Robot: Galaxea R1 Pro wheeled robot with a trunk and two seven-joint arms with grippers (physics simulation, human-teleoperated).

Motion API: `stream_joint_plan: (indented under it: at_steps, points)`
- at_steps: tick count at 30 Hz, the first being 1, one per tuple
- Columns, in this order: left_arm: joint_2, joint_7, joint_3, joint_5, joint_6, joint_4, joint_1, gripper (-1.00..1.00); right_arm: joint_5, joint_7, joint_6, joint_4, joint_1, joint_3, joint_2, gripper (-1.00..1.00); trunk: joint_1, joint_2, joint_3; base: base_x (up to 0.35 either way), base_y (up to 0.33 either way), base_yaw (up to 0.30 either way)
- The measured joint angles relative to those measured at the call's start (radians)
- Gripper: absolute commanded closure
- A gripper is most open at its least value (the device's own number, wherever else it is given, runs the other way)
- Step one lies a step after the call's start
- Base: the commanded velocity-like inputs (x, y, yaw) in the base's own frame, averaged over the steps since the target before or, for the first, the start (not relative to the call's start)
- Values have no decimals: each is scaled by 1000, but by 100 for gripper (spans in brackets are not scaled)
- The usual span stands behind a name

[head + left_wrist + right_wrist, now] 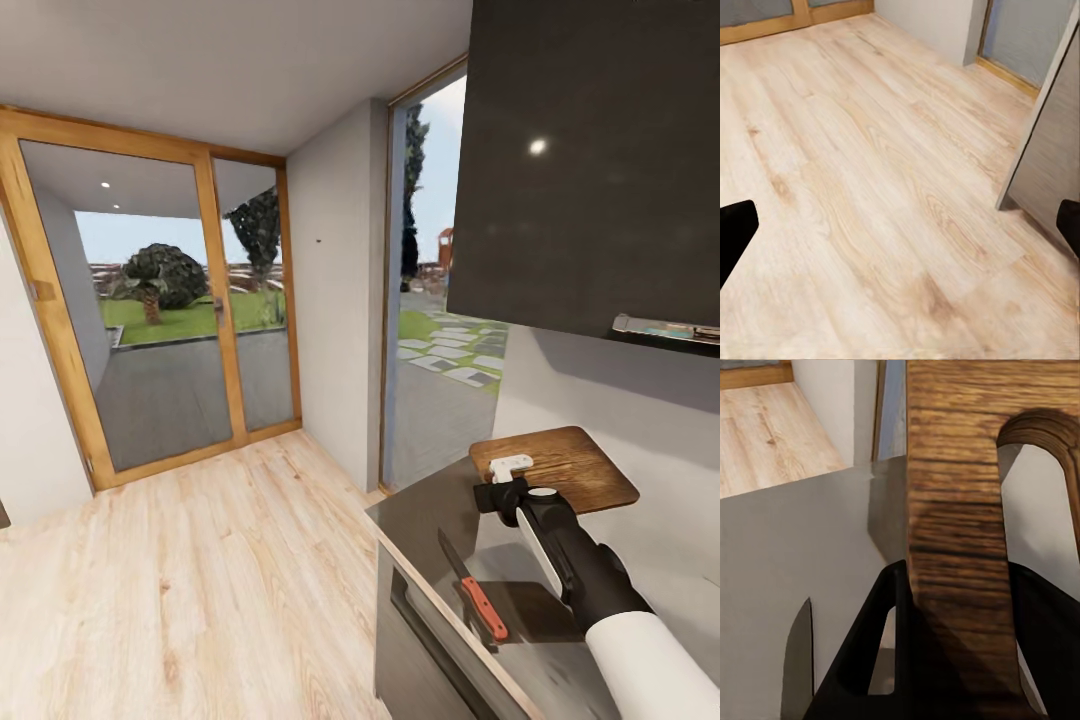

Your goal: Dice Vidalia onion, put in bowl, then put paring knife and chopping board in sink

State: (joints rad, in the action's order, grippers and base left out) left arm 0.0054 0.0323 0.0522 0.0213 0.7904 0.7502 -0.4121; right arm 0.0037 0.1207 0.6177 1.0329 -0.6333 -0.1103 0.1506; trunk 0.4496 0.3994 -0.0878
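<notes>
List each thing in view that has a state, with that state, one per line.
chopping board: lifted clear of the countertop, roughly level, gripped at its near edge.
right end effector: shut on the chopping board.
paring knife: lying flat on the countertop, blade pointing away from the robot, not held.
left end effector: open, empty, over the wood floor.
glass doors: closed.

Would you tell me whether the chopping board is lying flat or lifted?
Lifted: the right gripper clamps the chopping board edge above the countertop.
</notes>
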Motion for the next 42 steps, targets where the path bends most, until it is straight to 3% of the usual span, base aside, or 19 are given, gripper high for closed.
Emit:
stream_joint_plan:
  at_steps: [3,18,42]
  points:
    - [-5,1,2,3,1,-60,0,-100,-1,0,-1,0,0,-1,-2,100,0,0,0,0,0,0]
    - [-9,3,4,1,2,-193,0,-100,1,3,-3,1,0,-5,-4,100,0,0,0,0,0,0]
    - [-10,3,5,1,2,-220,1,-100,3,3,-7,2,0,-5,7,100,0,0,0,0,0,0]
